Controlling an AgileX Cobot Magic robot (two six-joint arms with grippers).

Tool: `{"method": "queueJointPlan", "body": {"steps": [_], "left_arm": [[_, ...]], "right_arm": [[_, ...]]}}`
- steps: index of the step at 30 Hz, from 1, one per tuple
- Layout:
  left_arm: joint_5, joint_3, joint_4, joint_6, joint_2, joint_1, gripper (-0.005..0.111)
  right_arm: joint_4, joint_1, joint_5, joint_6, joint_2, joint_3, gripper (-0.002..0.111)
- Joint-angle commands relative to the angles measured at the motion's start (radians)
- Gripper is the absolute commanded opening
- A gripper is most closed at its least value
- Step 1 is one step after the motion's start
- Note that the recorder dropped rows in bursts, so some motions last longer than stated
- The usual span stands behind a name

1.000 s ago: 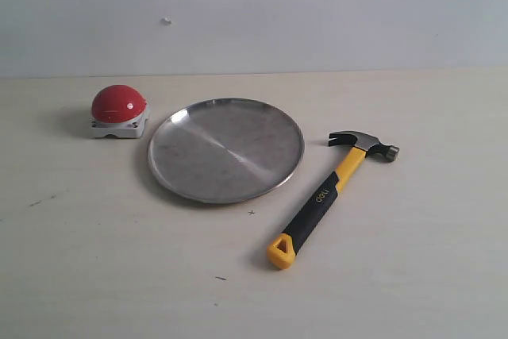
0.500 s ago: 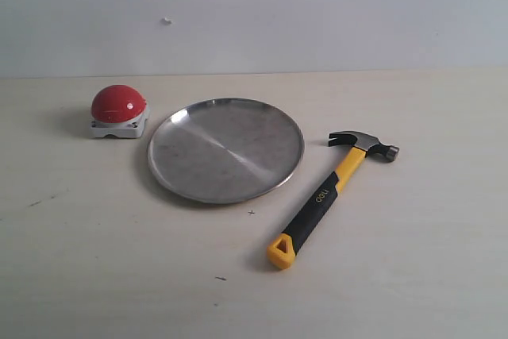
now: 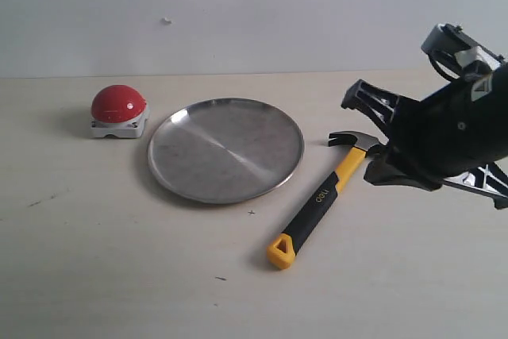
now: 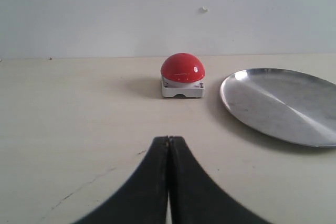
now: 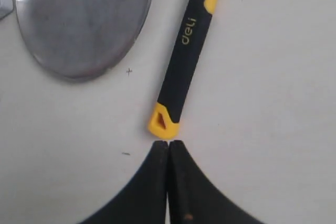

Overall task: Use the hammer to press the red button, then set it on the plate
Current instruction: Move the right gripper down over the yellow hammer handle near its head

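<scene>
Right arm (image 3: 452, 136) newly arrived beside the claw hammer (image 3: 317, 200).
Right end effector (image 5: 168, 145) closed, hammer's yellow loop (image 5: 161, 123) just beyond its tips; pale bench (image 3: 119, 275), white wall (image 3: 278, 13).

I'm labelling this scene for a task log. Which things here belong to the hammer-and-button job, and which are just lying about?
Belongs to the job: hammer, red button, plate.
Just lying about: no loose things seen; only small dark marks on the table.
</scene>
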Motion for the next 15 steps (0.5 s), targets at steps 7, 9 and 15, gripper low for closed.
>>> {"method": "queueJointPlan", "body": {"steps": [7, 9, 15], "left_arm": [[-0.003, 0.001, -0.008, -0.007, -0.007, 0.003, 0.0], [-0.003, 0.001, -0.008, -0.007, -0.007, 0.003, 0.0], [-0.003, 0.001, -0.008, -0.007, -0.007, 0.003, 0.0]], "right_arm": [[-0.242, 0.015, 0.115, 0.204, 0.24, -0.291, 0.0], [-0.255, 0.015, 0.137, 0.204, 0.29, -0.352, 0.0], [-0.342, 0.015, 0.271, 0.154, 0.43, -0.558, 0.0]]}}
